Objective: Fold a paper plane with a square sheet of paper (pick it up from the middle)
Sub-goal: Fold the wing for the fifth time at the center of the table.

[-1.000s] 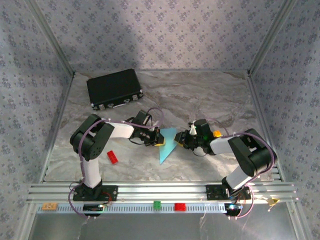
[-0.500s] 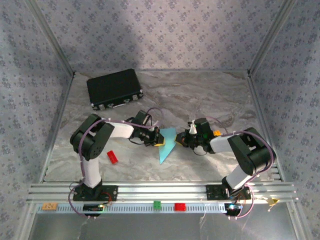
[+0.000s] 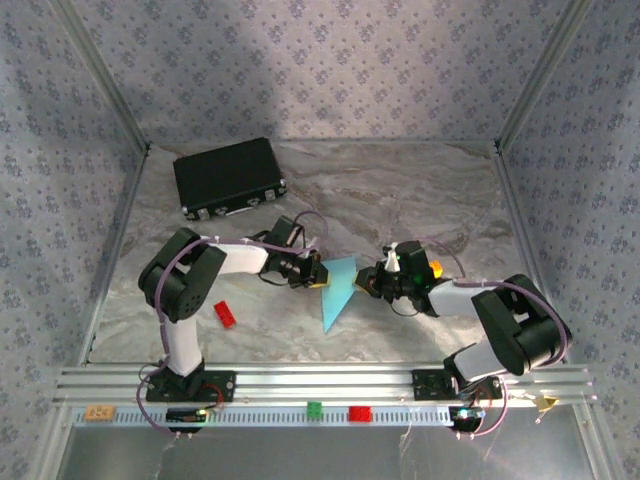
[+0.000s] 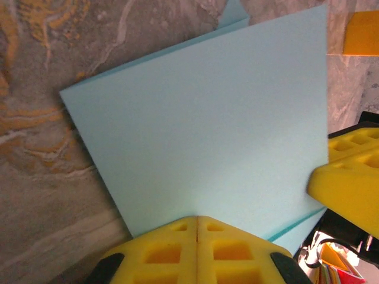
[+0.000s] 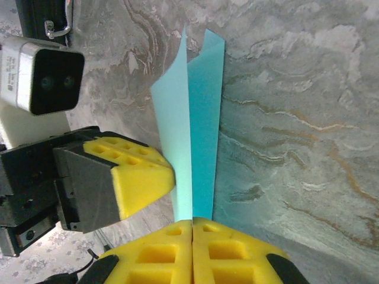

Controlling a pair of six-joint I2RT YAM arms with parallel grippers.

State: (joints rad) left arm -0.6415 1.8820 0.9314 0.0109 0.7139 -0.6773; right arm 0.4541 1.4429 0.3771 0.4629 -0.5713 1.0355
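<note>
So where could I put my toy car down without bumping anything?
The big bare patch is the marbled table at the back right, beside the black rectangular case. Crowded: the middle, where the left gripper and right gripper pinch the folded light-blue paper, and by the small red brick.

Soft even light; back wall shadowed; perhaps grainy.

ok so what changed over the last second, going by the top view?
The right arm swung its elbow out to the right and toward the near edge. The right gripper barely shifted and closed on the paper. Nothing was let go. The left gripper kept its pinch on the opposite edge; the black case and red brick did not move.
</note>
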